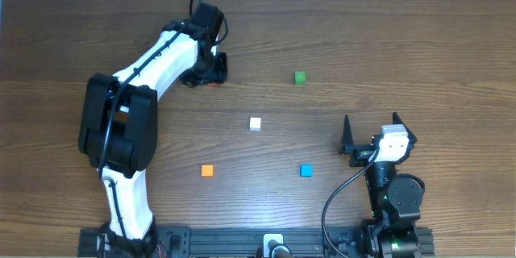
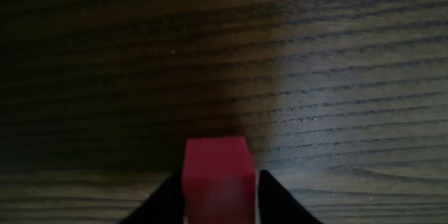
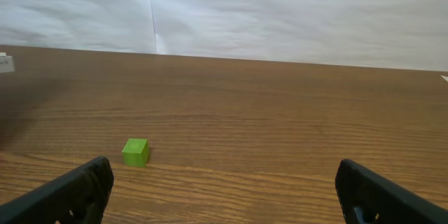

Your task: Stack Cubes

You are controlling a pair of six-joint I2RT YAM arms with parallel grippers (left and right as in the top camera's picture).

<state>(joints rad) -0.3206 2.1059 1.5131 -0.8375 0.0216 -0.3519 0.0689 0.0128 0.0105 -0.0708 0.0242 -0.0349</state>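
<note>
A red cube (image 2: pixel 217 175) sits on the wooden table between the fingers of my left gripper (image 2: pixel 218 196), which is lowered to the surface at the far left (image 1: pixel 214 71) and closing on it. A green cube (image 1: pixel 300 77) lies toward the back, just right of centre, also seen ahead of my right gripper (image 3: pixel 136 152). Mid-table there is a white cube (image 1: pixel 255 123), and nearer the front an orange cube (image 1: pixel 207 170) and a blue cube (image 1: pixel 305 170). My right gripper (image 1: pixel 372 122) stands open and empty near its base (image 3: pixel 224 182).
The wooden table (image 1: pixel 419 40) has wide free room at the far right and far left. A pale wall (image 3: pixel 280 14) rises behind the table's back edge.
</note>
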